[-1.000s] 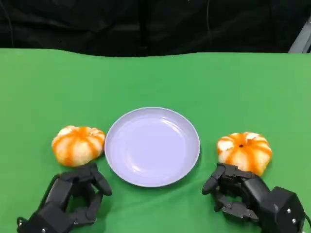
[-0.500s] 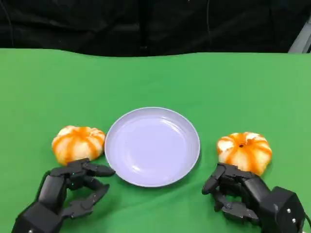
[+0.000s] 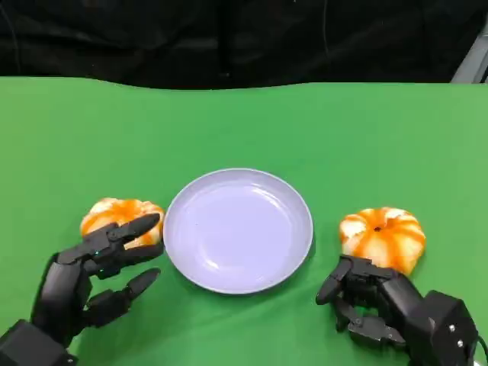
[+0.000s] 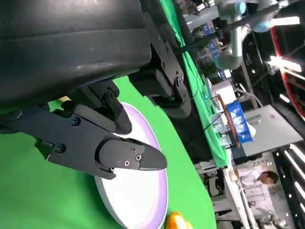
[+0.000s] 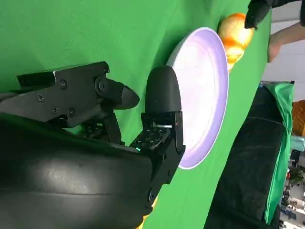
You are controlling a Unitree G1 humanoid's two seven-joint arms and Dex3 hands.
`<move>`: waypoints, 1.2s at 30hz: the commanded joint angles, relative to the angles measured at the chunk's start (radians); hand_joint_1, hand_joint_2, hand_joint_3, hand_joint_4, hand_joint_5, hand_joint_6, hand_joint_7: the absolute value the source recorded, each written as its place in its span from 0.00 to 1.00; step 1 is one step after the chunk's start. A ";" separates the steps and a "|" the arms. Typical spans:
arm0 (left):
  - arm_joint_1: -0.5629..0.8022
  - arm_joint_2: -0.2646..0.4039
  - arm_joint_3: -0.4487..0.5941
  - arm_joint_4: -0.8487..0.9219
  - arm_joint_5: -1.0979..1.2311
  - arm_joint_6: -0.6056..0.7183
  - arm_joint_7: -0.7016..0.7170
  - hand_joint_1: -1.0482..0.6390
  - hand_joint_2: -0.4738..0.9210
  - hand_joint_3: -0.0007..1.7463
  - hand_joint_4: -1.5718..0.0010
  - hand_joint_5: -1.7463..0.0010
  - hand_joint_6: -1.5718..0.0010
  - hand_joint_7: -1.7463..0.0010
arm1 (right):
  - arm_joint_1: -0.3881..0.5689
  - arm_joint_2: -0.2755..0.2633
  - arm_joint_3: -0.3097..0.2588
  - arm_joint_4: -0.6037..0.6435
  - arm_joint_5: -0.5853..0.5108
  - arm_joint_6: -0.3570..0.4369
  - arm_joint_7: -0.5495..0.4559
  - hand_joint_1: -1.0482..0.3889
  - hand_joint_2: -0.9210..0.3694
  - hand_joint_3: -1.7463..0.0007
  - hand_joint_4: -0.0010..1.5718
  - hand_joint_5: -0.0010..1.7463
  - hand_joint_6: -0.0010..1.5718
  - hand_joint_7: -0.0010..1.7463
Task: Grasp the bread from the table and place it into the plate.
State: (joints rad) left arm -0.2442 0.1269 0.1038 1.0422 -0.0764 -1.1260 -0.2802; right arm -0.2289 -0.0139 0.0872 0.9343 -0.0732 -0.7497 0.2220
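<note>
Green tabletop (image 3: 244,122), approach step: left hand (image 3: 91,282), fingers spread and empty, is shown beside left bread (image 3: 114,217), lower left, left of plate (image 3: 238,230); closure around it is required next.

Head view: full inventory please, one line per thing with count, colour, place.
bread: 2, orange and white, pumpkin-shaped; left bread on the table just left of the plate, partly behind the left hand's fingers; right bread on the table right of the plate, just beyond the right hand
plate: 1, pale lilac, middle of the table, nothing in it
table: 1, green cover, fills most of the picture
backdrop: 1, black, behind the table's far edge
left hand: 1, black, lower left, fingers spread and reaching over the left bread, holding nothing
right hand: 1, black, lower right, fingers curled in, nothing in them
</note>
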 commanded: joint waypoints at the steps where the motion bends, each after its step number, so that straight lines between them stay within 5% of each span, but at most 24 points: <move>1: -0.022 0.058 0.016 -0.011 0.040 -0.030 0.033 0.22 1.00 0.19 0.69 1.00 0.75 1.00 | 0.012 -0.014 -0.010 0.019 0.011 0.028 0.012 0.75 0.02 0.64 0.42 1.00 0.45 0.78; 10: -0.042 0.075 0.019 0.001 0.080 -0.039 0.068 0.20 1.00 0.19 0.70 1.00 0.77 1.00 | 0.009 -0.014 -0.010 0.026 0.019 0.024 0.018 0.75 0.02 0.64 0.42 1.00 0.44 0.79; 15: -0.073 0.190 -0.037 -0.061 0.491 0.085 0.473 0.24 1.00 0.18 0.75 1.00 0.76 1.00 | 0.012 -0.016 -0.002 0.020 0.006 0.027 0.003 0.74 0.02 0.64 0.42 1.00 0.44 0.79; 23: -0.117 0.275 -0.215 -0.081 0.792 0.267 0.809 0.24 1.00 0.14 0.78 1.00 0.72 0.98 | 0.011 -0.015 -0.003 0.023 0.011 0.027 0.005 0.74 0.03 0.64 0.42 1.00 0.44 0.79; 36: -0.203 0.283 -0.351 0.003 0.789 0.404 0.838 0.20 1.00 0.15 0.80 1.00 0.65 0.97 | 0.009 -0.015 -0.001 0.020 0.007 0.030 0.000 0.74 0.03 0.63 0.43 1.00 0.44 0.79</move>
State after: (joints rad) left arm -0.4110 0.4007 -0.2403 1.0105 0.7431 -0.7514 0.5826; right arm -0.2333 -0.0127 0.0892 0.9412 -0.0549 -0.7478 0.2260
